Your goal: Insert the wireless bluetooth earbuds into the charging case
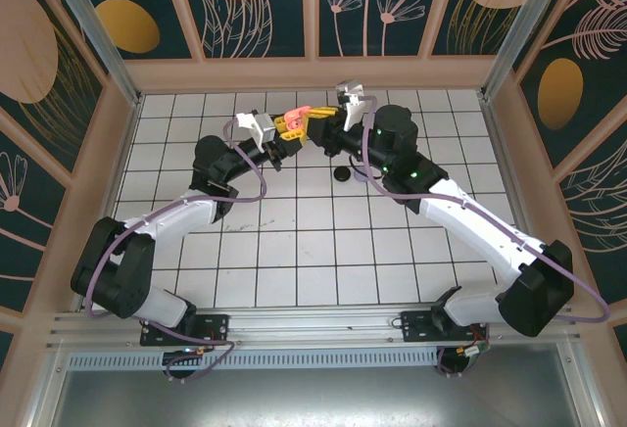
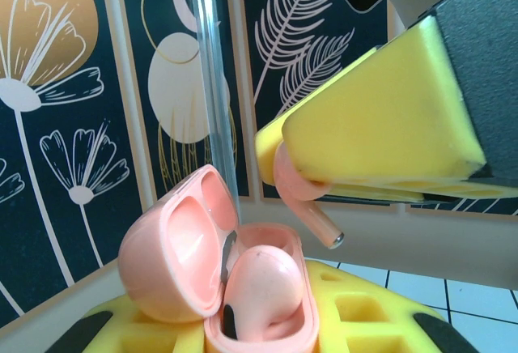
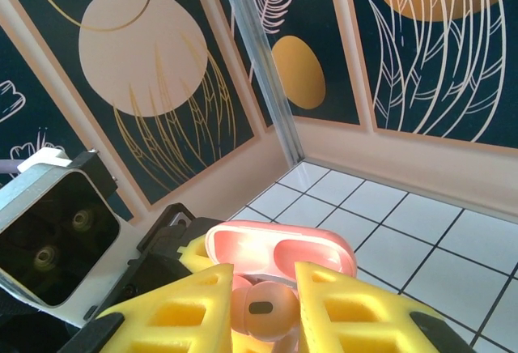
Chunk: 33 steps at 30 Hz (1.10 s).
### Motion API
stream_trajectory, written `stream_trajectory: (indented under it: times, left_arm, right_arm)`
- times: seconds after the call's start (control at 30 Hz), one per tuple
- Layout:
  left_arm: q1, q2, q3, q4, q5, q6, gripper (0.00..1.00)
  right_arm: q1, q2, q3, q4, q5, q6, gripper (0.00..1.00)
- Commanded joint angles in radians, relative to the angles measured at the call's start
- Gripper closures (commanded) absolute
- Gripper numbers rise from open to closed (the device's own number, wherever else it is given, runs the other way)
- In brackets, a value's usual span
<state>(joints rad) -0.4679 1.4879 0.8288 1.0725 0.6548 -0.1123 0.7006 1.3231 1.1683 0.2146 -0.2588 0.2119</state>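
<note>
The left gripper's [image 2: 259, 329] fingers clamp the open salmon charging case [image 2: 174, 248], one earbud [image 2: 263, 284] seated. The right gripper's [image 3: 263, 308] fingers pinch a second earbud [image 2: 312, 211], its head showing between them.

Bright, even light with soft shadows; nearest wrist-view foreground slightly blurred.

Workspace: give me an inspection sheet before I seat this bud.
Surface: white tiled table.
Job's things: open salmon case with a seated earbud; second earbud just above it, stem down.
Clutter: small black item on the tiles, too small to identify.
Grippers: left pincer shut on the case; right pincer shut on the second earbud.
Cables: lilac cables run along both arms; no snag seen.
Surroundings: floral wall panels in a wooden frame.
</note>
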Motion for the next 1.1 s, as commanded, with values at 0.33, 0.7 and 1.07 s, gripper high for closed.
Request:
stream_trajectory:
  times: [0.33,0.7,1.07]
  left_arm:
    - [-0.008,0.013,0.022,-0.016,0.012,0.019,1.0]
    - [-0.009,0.014,0.036,-0.062,-0.005,0.021,1.0]
    - [-0.012,-0.01,0.035,-0.046,0.005,0.009,1.0]
  right_arm:
    - [0.002,0.011,0.03,0.072,0.043,-0.005,0.78]
    - [-0.006,0.003,0.012,0.119,0.059,-0.028,0.78]
    - [-0.016,0.036,-0.001,0.141,0.072,-0.023,0.78]
